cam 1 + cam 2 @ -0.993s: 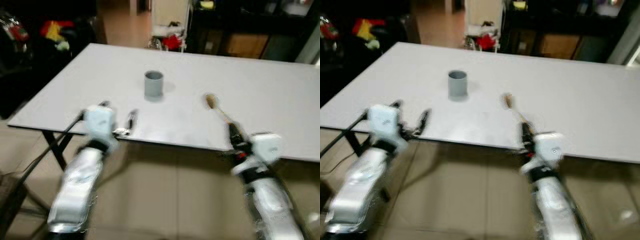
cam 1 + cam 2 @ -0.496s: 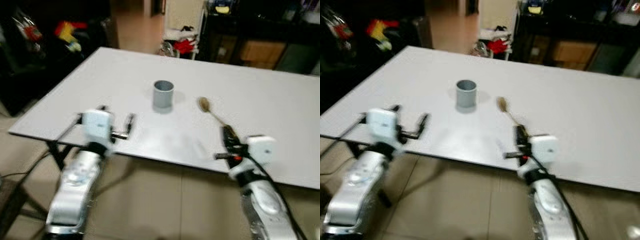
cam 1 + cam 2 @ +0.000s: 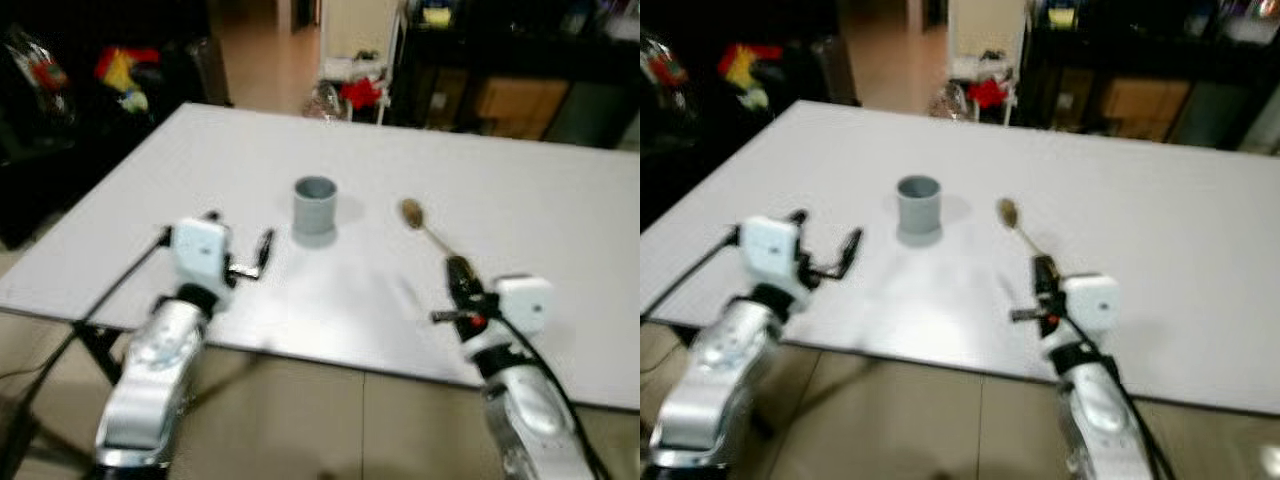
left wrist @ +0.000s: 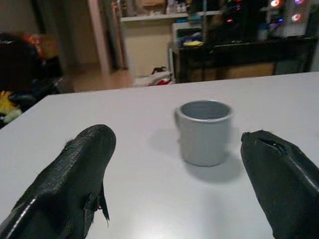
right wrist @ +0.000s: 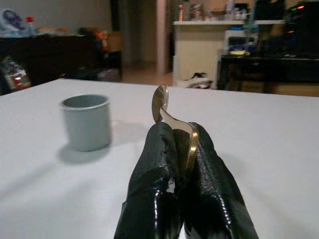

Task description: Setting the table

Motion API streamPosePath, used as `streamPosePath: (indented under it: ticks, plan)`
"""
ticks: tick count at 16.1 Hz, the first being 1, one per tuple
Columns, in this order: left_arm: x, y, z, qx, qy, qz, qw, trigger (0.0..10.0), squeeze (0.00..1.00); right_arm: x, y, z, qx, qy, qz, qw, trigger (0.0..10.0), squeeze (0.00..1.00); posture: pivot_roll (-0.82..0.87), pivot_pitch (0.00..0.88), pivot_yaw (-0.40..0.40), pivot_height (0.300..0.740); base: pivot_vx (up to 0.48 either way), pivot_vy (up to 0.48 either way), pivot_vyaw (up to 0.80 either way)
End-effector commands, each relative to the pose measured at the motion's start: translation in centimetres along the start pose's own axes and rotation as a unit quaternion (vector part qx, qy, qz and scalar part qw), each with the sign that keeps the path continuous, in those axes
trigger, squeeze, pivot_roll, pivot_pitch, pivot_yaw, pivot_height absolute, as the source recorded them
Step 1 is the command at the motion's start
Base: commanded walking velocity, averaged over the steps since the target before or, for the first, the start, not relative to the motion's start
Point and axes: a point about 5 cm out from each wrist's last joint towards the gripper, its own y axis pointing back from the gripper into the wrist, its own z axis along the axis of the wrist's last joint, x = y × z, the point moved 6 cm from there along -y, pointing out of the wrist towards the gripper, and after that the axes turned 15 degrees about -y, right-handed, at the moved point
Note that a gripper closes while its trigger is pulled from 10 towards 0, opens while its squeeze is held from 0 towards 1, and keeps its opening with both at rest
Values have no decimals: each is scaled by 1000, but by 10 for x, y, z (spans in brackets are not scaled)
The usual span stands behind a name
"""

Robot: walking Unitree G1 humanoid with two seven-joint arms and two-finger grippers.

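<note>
A grey cup (image 3: 315, 207) stands upright near the middle of the white table (image 3: 540, 180). My left gripper (image 3: 238, 238) is open just in front of it and to its left, low over the table with nothing between its fingers; the cup (image 4: 204, 132) sits a short way ahead of them. My right gripper (image 3: 457, 272) is shut on the handle of a gold spoon (image 3: 424, 226), whose bowl points away from me, to the right of the cup. In the right wrist view the spoon (image 5: 167, 107) rises out of the closed fingers (image 5: 159, 164).
The table's front edge (image 3: 330, 358) runs under both forearms, with tiled floor (image 3: 300, 420) below. Dark shelving (image 3: 500, 60) stands behind the table, with red and yellow items (image 3: 125, 70) at the far left. A black cable (image 3: 110, 300) trails from my left arm.
The whole picture has shifted: the table edge sits lower and both grippers now reach further over the tabletop. The spoon stays in the right gripper; the left stays open.
</note>
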Motion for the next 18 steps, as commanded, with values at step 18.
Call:
streamPosePath:
  ticks: [18]
  plan:
    - [-13,-8,10,-12,-13,-20,1000,10000,0,-11,-4,4,2,-2,-4,1000,10000,0,19,0,2,740,0,79,-83]
